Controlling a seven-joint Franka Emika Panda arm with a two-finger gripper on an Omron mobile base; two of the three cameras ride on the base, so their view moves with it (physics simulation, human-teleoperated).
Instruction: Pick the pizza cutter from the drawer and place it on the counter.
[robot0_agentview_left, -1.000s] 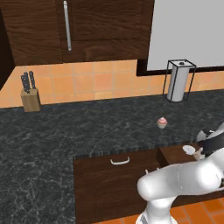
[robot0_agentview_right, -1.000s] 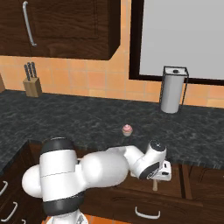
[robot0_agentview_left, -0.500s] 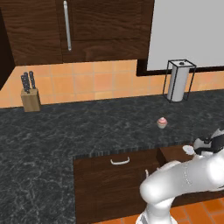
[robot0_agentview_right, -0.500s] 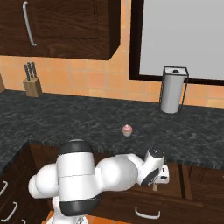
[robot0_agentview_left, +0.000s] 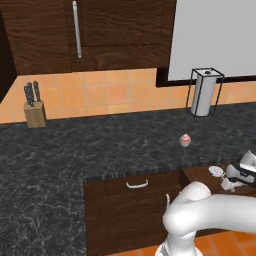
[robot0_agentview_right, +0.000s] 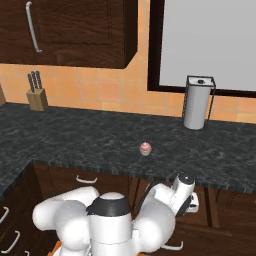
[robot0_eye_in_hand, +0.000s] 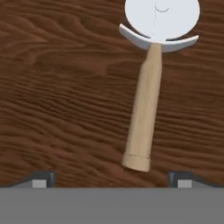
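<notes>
The pizza cutter (robot0_eye_in_hand: 145, 109) lies flat on the brown wooden floor of the open drawer (robot0_eye_in_hand: 57, 87), with its round white blade at the top and its tan handle pointing down toward me. My gripper (robot0_eye_in_hand: 111, 180) is open just above it, and the fingertips (robot0_eye_in_hand: 41, 179) stand wide to either side of the handle's end, touching nothing. In the left base view the cutter (robot0_agentview_left: 218, 173) rests in the drawer (robot0_agentview_left: 197, 176) right beside the gripper (robot0_agentview_left: 239, 176). The hand (robot0_agentview_right: 186, 201) hangs low over the drawer (robot0_agentview_right: 220, 220) under the black counter (robot0_agentview_right: 75, 135).
A pink-topped cupcake (robot0_agentview_left: 185, 140) sits on the counter (robot0_agentview_left: 75, 145) just behind the drawer. A paper towel holder (robot0_agentview_left: 204, 92) stands at the back right and a knife block (robot0_agentview_left: 34, 107) at the back left. A closed drawer with a silver handle (robot0_agentview_left: 137, 184) is to the left.
The hand has sunk a little lower and further right over the open drawer, and the arm's elbow has swung round. The cutter has not moved.
</notes>
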